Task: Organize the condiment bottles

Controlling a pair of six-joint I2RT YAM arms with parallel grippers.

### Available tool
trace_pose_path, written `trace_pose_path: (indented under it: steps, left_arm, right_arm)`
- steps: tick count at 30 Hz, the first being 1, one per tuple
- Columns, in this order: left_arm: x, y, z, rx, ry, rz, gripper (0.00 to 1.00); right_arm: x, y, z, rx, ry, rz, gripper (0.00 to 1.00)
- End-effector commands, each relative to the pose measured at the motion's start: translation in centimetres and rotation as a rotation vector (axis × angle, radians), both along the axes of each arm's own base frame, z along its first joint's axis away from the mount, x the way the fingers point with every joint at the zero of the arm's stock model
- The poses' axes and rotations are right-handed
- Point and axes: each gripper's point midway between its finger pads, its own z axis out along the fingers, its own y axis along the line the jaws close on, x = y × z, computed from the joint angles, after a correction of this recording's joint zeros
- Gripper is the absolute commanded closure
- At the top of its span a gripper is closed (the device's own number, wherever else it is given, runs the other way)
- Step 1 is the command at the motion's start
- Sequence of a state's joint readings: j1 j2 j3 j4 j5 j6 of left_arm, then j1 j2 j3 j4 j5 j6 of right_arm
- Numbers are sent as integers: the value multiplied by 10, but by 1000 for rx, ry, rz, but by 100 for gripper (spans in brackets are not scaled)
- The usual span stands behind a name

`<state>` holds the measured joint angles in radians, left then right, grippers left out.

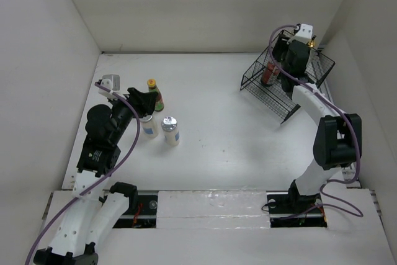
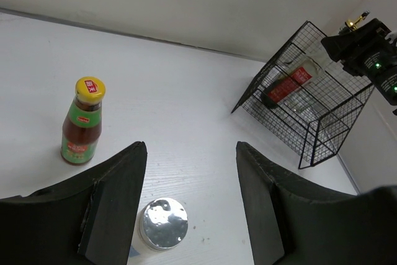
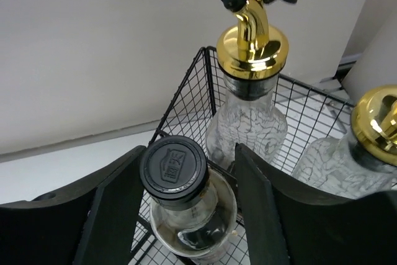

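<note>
My right gripper (image 1: pixel 281 66) (image 3: pixel 189 150) is open inside the black wire basket (image 1: pixel 310 76). Its fingers straddle the black-capped, red-labelled bottle (image 3: pixel 173 166) (image 1: pixel 269 74). Two clear glass bottles with gold pourers (image 3: pixel 251 91) (image 3: pixel 372 141) stand in the basket just beyond it. My left gripper (image 1: pixel 147 105) (image 2: pixel 191 147) is open above two short white bottles (image 1: pixel 149 127) (image 1: pixel 170 130). One silver cap (image 2: pixel 162 223) shows between its fingers, close to the left one. The yellow-capped bottle (image 1: pixel 155 94) (image 2: pixel 82 122) stands upright just beyond.
The basket (image 2: pixel 322 122) sits at the far right corner, close to the right wall. White walls enclose the table on three sides. The arm bases stand at the near edge.
</note>
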<state>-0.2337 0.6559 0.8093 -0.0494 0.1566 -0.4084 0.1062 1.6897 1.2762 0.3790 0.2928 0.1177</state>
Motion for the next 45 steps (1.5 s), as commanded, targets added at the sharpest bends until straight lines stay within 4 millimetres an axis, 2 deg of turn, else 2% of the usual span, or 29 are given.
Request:
trace_pose_path:
  steps: [1, 6, 9, 12, 14, 15, 16, 18, 19, 20, 21, 22, 23, 25, 26, 27, 28, 29, 32, 34, 35, 36, 37, 38, 39, 41, 42, 43, 45]
  left_arm:
    - [-4, 0, 15, -11, -60, -9, 44]
    - [-6, 1, 18, -13, -69, -9, 44]
    - [-5, 2, 18, -13, -69, 2, 44]
    - [-6, 6, 22, -25, -74, 27, 44]
    - [-3, 15, 19, -33, -57, 80, 44]
    - [-3, 18, 20, -43, -48, 103, 44]
    - [-3, 26, 19, -42, -44, 146, 43]
    - [-1, 32, 17, -65, -28, 188, 43]
    - [-3, 36, 21, -90, -35, 208, 42]
    - [-3, 42, 22, -90, -35, 242, 41]
    - [-4, 45, 25, -103, -41, 260, 41]
    - [-4, 48, 23, -109, -32, 277, 39]
    - [-5, 54, 23, -118, -30, 314, 39]
    - [-8, 62, 27, -132, -39, 352, 37]
    - [-8, 65, 28, -148, -38, 372, 36]
    - [-11, 72, 28, -158, -40, 410, 36]
    - [-13, 75, 29, -170, -42, 423, 36]
    - [-14, 77, 33, -183, -50, 436, 34]
    - [-21, 83, 37, -201, -67, 459, 32]
    - [-21, 83, 37, -201, -67, 459, 32]
    - [-21, 80, 40, -194, -76, 441, 32]
    - [-21, 78, 40, -183, -77, 429, 32]
    - [-21, 78, 42, -187, -85, 428, 32]
    - [-21, 75, 42, -187, -84, 413, 32]
    - [-21, 73, 44, -178, -94, 400, 32]
    - [-20, 70, 40, -173, -84, 382, 32]
    - [-20, 70, 42, -165, -94, 382, 32]
    - [-20, 68, 42, -164, -94, 371, 32]
    - [-20, 68, 42, -164, -94, 371, 32]
  right_arm:
    - [-11, -2, 72, 38, -177, -10, 35]
    - [-25, 1, 99, 38, -190, 16, 24]
    - [-37, 5, 129, 39, -222, 48, 22]
    - [-54, 26, 148, 39, -226, 126, 22]
    - [-64, 55, 150, 37, -213, 230, 36]
    - [-69, 69, 152, 46, -210, 289, 59]
    - [-76, 102, 149, 43, -199, 420, 73]
    - [-89, 142, 146, 53, -184, 570, 85]
    - [-86, 164, 132, 54, -147, 641, 86]
    - [-98, 203, 119, 57, -111, 761, 87]
    - [-103, 224, 113, 69, -93, 825, 85]
    - [-102, 248, 95, 71, -53, 885, 75]
    - [-117, 282, 82, 72, -23, 988, 68]
    - [-129, 317, 75, 65, -10, 1087, 56]
    - [-129, 336, 54, 51, 29, 1135, 45]
    - [-144, 359, 47, 51, 44, 1204, 39]
    - [-147, 374, 52, 51, 33, 1237, 36]
    - [-144, 390, 28, 25, 72, 1266, 31]
    - [-149, 433, -3, 5, 160, 1329, 24]
    - [-142, 447, -12, -10, 175, 1314, 23]
    - [-132, 450, -1, -11, 153, 1291, 22]
    - [-128, 461, -22, -39, 185, 1290, 20]
    - [-123, 462, -30, -44, 214, 1274, 20]
    - [-123, 469, -33, -48, 221, 1274, 20]
    - [-116, 473, -22, -55, 190, 1267, 20]
    - [-111, 482, -44, -78, 229, 1254, 20]
    - [-111, 489, -35, -77, 208, 1256, 20]
    - [-106, 493, -50, -92, 230, 1257, 20]
    - [-111, 502, -58, -111, 252, 1265, 20]
